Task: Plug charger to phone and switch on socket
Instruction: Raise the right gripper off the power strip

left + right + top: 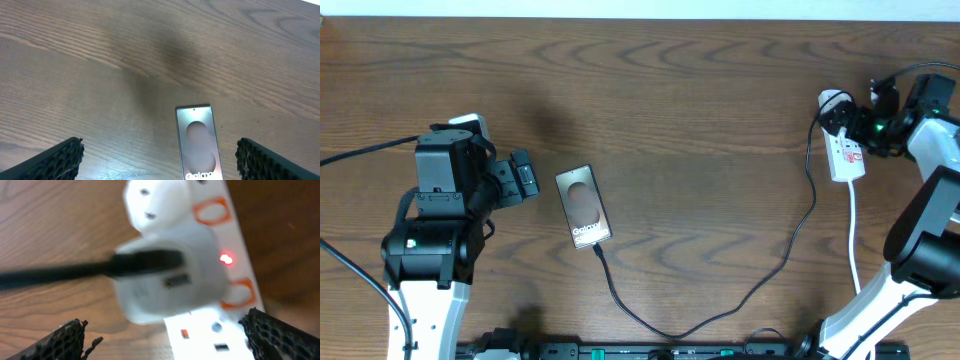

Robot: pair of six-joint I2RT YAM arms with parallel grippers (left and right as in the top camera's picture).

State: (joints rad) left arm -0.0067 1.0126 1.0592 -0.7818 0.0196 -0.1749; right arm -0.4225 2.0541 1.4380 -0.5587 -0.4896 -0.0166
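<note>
The phone [582, 207] lies flat on the wood table, pale face up, white lettering at its near end; the left wrist view shows it as well [198, 142]. The charger cable [760, 285] meets the phone's near edge, loops along the table front and climbs to the socket [847, 155] at the far right. My left gripper [530, 180] hovers just left of the phone, open and empty [160, 167]. My right gripper [855, 125] is over the socket, open [165, 347]. The socket [210, 330] carries a white adapter [165, 277] with a red light [226, 259] glowing beside it.
A white lead [853, 235] runs from the socket toward the front edge beside the right arm's base. Thick black arm cables [360, 155] trail off at the left. Bare wood [700, 120] lies between the phone and the socket.
</note>
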